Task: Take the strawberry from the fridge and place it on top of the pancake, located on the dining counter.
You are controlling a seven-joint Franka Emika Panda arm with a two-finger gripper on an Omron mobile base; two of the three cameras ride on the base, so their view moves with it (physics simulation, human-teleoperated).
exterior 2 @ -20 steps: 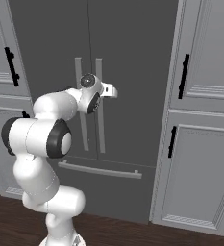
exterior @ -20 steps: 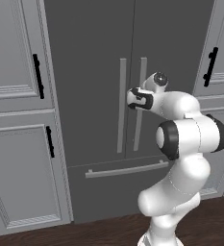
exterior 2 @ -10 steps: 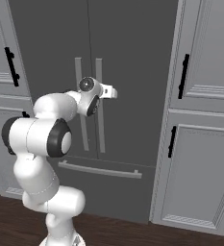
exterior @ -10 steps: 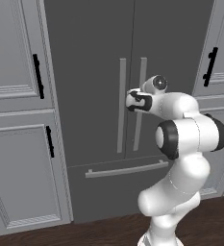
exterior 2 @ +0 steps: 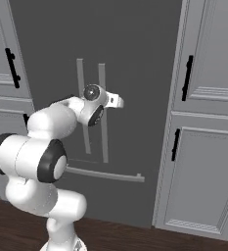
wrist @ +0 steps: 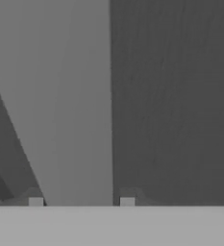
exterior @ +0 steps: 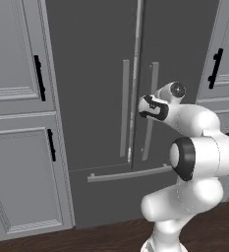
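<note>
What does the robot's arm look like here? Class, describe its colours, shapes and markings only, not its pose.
The arm is glossy white, built of rounded, bulbous segments joined by dark collar bands. A small round dark disc marks the wrist. The gripper end is mostly white with black markings. No cables show.

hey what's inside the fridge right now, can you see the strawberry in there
No. The fridge has both doors shut, so its inside is hidden and whatever it holds is covered. What shows is the dark door fronts, and the hand closed around the right door's handle.
</note>
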